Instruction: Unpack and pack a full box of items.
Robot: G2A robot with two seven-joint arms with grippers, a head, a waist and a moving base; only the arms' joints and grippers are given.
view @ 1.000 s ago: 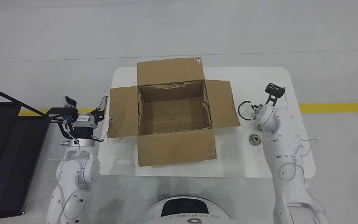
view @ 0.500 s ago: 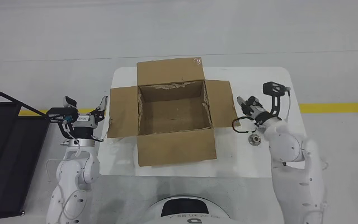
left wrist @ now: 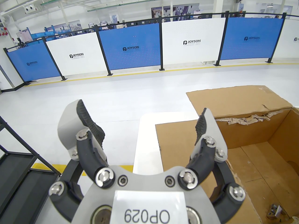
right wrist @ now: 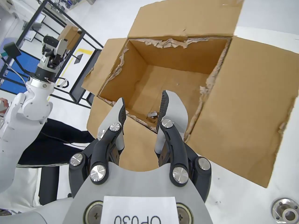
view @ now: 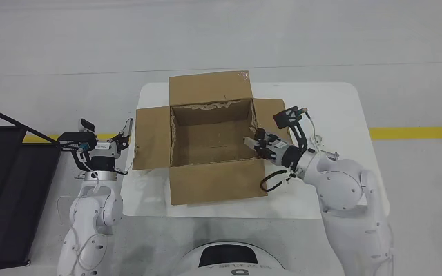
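One box [view: 214, 141], mouth up, lengthwise L-R

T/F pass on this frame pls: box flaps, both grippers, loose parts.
1. All four flaps of the cardboard box are folded open. True.
2. The right gripper is shut on a part. False: it is open and holds nothing, at the box's right rim.
3. A small metal part lies on the box floor. True.
4. The left gripper is inside the box. False: it is open, outside the box, by the left edge of the table.
5. The round metal part sits in the box. False: it is on the table, outside the box.
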